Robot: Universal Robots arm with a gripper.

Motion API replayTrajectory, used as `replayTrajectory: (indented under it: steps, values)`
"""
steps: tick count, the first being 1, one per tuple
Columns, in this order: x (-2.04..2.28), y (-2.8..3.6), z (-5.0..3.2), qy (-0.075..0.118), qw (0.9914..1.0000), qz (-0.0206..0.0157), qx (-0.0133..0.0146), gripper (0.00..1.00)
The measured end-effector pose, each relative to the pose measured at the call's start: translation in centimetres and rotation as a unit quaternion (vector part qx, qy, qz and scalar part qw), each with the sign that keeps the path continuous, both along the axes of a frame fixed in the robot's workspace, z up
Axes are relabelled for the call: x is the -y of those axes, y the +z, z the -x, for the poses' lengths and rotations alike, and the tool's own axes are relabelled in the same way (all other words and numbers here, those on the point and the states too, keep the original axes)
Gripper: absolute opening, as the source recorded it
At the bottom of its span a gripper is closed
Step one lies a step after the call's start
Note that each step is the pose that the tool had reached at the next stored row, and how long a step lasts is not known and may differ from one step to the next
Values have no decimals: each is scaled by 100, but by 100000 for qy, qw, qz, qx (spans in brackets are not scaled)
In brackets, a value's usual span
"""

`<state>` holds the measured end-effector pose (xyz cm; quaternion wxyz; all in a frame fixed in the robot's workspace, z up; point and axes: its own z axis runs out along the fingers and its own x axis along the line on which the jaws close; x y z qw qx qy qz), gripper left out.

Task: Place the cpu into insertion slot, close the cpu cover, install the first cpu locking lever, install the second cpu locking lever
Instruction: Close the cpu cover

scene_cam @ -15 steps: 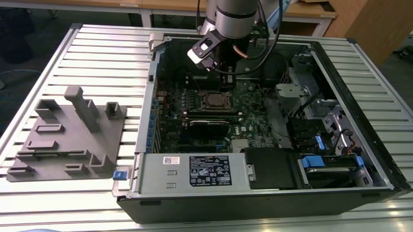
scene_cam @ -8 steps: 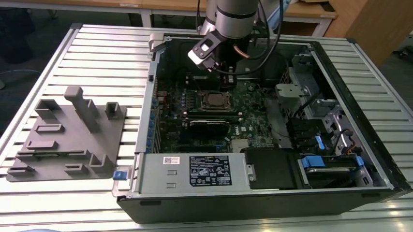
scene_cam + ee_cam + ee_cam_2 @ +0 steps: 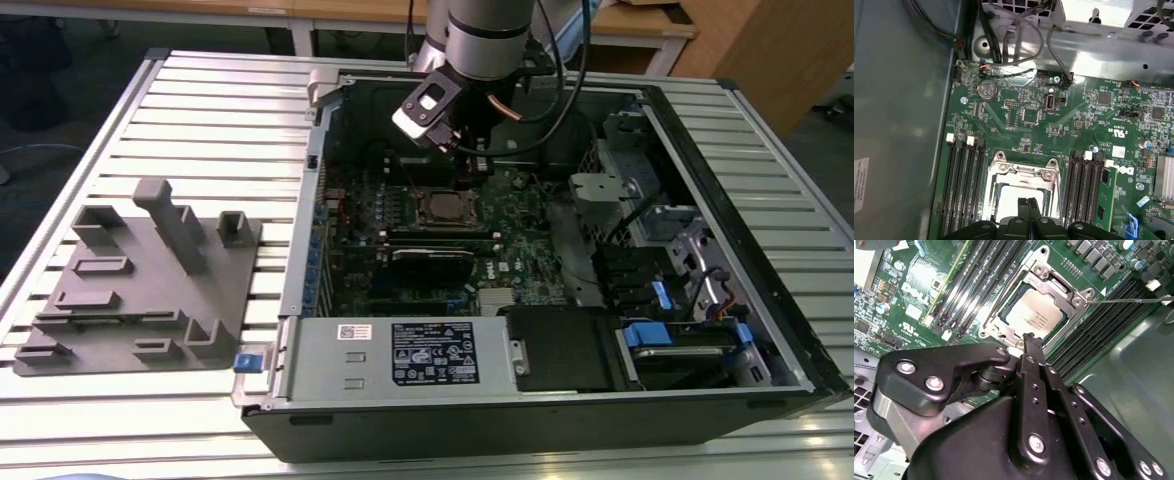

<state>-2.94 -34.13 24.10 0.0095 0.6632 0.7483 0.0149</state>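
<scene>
Arm: The arm (image 3: 487,35) reaches from the top middle of the exterior view into the open computer case (image 3: 304,210).
Fingers: The gripper (image 3: 1031,342) has its fingers pressed together, and nothing is held between them.
Where the fingers are: In the exterior view the tip hangs right at the upper edge of the insertion slot (image 3: 447,210), a bit above the middle of the frame. You cannot tell if it touches.
Cpu: The cpu (image 3: 1036,315) lies flat in the slot with its silver top facing up.
Cpu cover: The cpu cover (image 3: 1059,287) lies down over the cpu. You can see the cpu through its big square window.
Lever: A thin metal lever (image 3: 1126,300) sticks out from one corner of the slot.
Board: The green board (image 3: 1069,115) goes all round the slot. Long black memory slots (image 3: 961,190) run along both sides of it.
Battery: A small round battery (image 3: 987,90) sits on the board, apart from the slot.
Desk: The case lies on its side on the slatted desk (image 3: 200,110).
Grey block: A grey holder block (image 3: 140,280) rests on the desk at the exterior view's left, near the case.
</scene>
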Motion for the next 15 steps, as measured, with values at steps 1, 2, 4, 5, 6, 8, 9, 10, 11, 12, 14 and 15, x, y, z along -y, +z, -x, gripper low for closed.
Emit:
replayTrajectory:
  steps: [1, 2, 4, 5, 6, 8, 9, 10, 11, 12, 14, 15]
  values:
    - [0, 0, 0, 5, 100000, 1, -2, 11]
    - [0, 0, 0, 7, 100000, 5, -4, 11]
    - [0, 0, 0, 87, 100000, 4, -4, 11]
    - [0, 0, 0, 206, 100000, 2, -3, 11]
    - [0, 0, 0, 382, 99999, 3, -2, 11]
    - [0, 1, 0, 723, 99997, 7, -4, 11]
    - [0, 0, 0, 788, 99997, 3, -2, 11]
    - [0, 0, 0, 792, 99997, 2, -3, 11]
    - [0, 0, 0, 798, 99997, 3, -3, 11]
    - [0, 0, 0, 803, 99997, 1, 0, 11]
    - [0, 0, 0, 811, 99997, 2, -4, 11]
    - [0, 0, 0, 819, 99997, 1, -3, 11]
